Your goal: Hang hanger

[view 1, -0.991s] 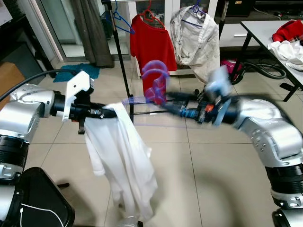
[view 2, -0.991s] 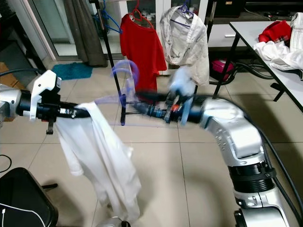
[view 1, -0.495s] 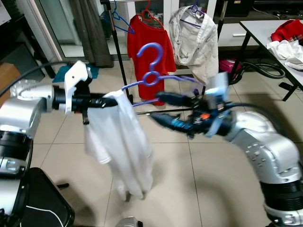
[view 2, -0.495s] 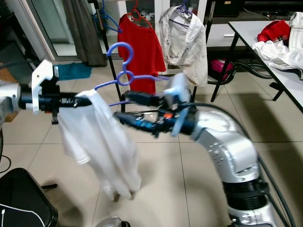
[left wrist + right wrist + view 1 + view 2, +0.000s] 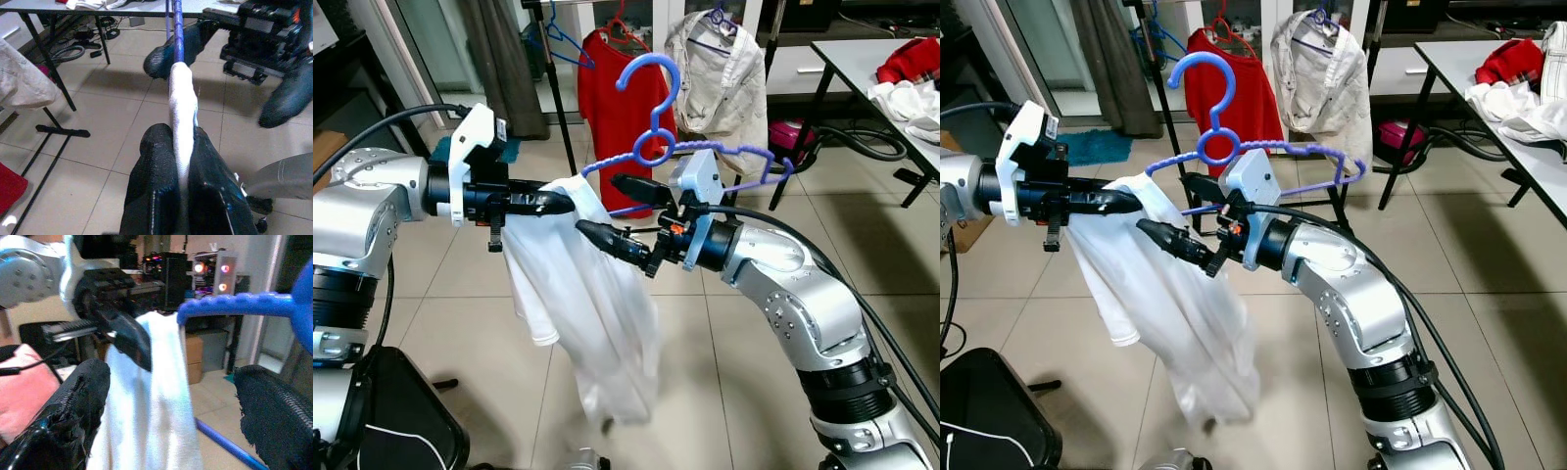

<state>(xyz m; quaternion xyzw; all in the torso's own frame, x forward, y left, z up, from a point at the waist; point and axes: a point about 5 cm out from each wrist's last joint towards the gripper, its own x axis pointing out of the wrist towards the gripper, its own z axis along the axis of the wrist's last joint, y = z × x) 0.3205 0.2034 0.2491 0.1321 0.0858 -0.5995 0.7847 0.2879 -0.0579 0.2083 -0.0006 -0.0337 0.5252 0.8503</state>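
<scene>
While clamping shirt (image 5: 587,313), left end effector (image 5: 563,203) outstretched.

Red shirt (image 5: 625,93) on rack; table (image 5: 862,61) holds clothes (image 5: 913,80)

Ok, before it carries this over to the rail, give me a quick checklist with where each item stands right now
1. Left gripper shut on the white cloth garment: ok, the jaws pinch a fold of it.
2. Blue plastic hanger seated inside the garment: not ok, just one end reaches the fabric by the left gripper.
3. Right gripper gripping the hanger: not ok; the jaws are spread.
4. Hanger hook pointing up, ready for the rail: ok.
5. Garment hem off the tiled floor: ok.
6. Black metal clothes rack has room: cannot tell, its rail is cut off at the top.
</scene>
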